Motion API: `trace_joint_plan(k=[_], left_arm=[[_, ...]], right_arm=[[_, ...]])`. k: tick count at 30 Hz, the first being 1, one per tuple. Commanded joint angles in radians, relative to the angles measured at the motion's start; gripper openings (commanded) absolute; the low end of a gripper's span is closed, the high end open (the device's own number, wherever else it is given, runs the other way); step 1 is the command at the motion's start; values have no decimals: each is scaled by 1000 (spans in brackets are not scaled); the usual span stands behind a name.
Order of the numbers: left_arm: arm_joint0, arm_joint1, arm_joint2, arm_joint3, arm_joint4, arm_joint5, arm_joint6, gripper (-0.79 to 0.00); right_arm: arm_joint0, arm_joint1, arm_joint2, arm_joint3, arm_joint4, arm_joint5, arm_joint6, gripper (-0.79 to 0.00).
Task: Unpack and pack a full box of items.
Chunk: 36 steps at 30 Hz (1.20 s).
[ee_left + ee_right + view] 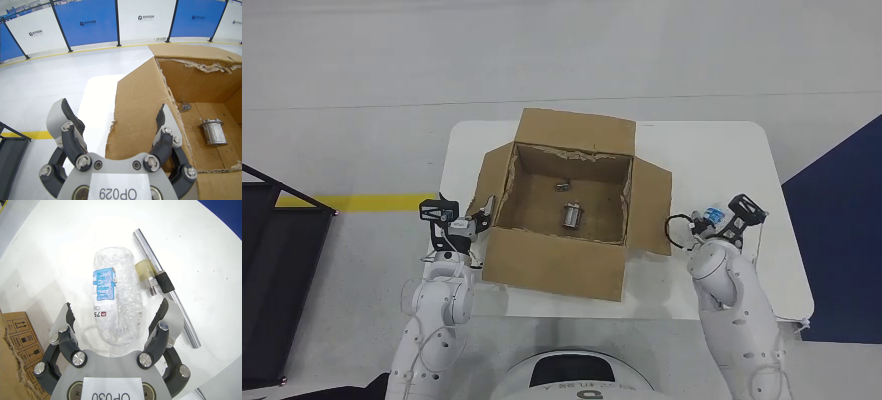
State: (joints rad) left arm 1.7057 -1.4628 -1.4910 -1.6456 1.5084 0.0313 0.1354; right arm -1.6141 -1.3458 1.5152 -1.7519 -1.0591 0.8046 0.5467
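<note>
An open cardboard box stands in the middle of the white table. On its floor lie a metal cylinder and a smaller metal fitting. My left gripper is open at the box's left side, with the side flap rising between its fingers. To the right of the box lies a crushed clear plastic bottle with a blue label. My right gripper hangs open just above it, one finger on each side, not closed on it.
Beside the bottle lie a shiny metal rod with a black sleeve and a small yellowish plug with a threaded stud. The box's right flap spreads close to the right arm. A black rack stands on the floor to the left.
</note>
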Motion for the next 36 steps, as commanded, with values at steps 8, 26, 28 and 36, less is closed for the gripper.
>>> trace_joint_plan(k=[8, 26, 28, 36], left_arm=[[0, 0, 0, 0, 0, 0, 0, 0], [0, 0, 0, 0, 0, 0, 0, 0], [0, 0, 0, 0, 0, 0, 0, 0], [0, 0, 0, 0, 0, 0, 0, 0]], right_arm=[[80, -4, -36, 92, -23, -1, 65, 0], [117, -8, -18, 137, 7, -34, 83, -785], [116, -7, -15, 135, 9, -44, 83, -785], [58, -6, 66, 28, 162, -159, 66, -785]])
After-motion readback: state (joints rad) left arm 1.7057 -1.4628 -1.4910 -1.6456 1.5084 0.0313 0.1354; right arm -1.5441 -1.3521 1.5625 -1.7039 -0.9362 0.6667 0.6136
